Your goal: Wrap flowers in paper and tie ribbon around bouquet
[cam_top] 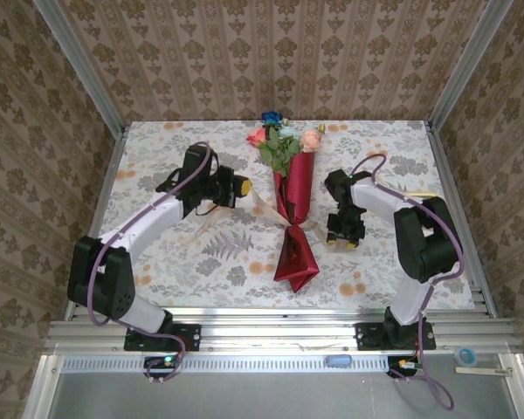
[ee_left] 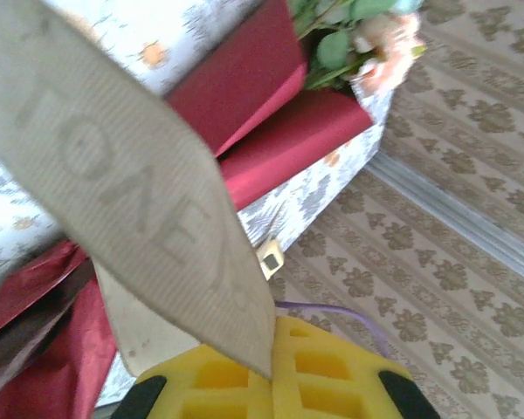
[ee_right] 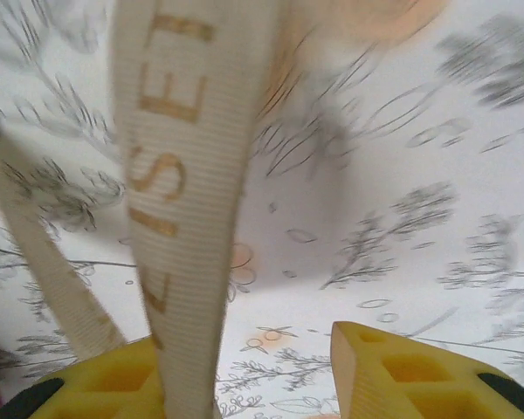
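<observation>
One ribbon (ee_left: 131, 183) end inside left hand (ee_left: 271, 377)

Table (cam_top: 157, 148): bouquet (cam_top: 293, 196) at centre, heads toward far edge; left arm (cam_top: 148, 223) left, right arm (cam_top: 393, 205) right; ribbon (ee_left: 131, 192) across bouquet waist.

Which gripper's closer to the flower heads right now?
Left. The left gripper, shut on the ribbon, sits just left of the bouquet, by its upper cone, much nearer the flowers than the bases. The right gripper is further down, right of the tied waist.
</observation>
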Motion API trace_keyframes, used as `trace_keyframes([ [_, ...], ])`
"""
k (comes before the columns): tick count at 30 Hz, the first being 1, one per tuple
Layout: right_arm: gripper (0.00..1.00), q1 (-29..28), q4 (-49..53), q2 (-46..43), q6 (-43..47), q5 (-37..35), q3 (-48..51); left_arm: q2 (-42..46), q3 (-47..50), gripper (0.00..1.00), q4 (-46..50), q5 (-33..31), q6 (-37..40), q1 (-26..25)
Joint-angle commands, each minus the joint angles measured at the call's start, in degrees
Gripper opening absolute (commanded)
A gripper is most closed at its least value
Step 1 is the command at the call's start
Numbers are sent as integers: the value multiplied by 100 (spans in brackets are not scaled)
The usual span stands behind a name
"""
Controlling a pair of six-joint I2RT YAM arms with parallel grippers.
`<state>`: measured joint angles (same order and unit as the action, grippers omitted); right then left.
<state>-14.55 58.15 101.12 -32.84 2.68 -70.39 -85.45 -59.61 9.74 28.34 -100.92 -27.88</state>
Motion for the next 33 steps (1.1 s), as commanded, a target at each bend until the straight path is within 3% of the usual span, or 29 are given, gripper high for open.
trace_keyframes([
  [1, 45, 681, 466, -284, 393, -435, -555, 132, 112, 0, -187, 56, -225, -201],
  [7, 45, 2078, 456, 531, 528, -582, -1656, -8, 80, 0, -417, 114, -340, -371],
  [11, 45, 2527, 537, 1472, 295, -521, -2727, -144, -4, 0, -539, 182, -400, -490],
  [17, 45, 2580, 943, 2751, 67, -552, -4330, -240, 186, 0, -820, 246, -604, -519],
  [24, 45, 2549, 1085, 3446, 84, -650, -4874, -235, 225, 0, -848, 272, -630, -381],
  [33, 35, 2342, 1137, 3986, 44, -593, -5045, -259, 229, 0, -868, 329, -633, -227],
])
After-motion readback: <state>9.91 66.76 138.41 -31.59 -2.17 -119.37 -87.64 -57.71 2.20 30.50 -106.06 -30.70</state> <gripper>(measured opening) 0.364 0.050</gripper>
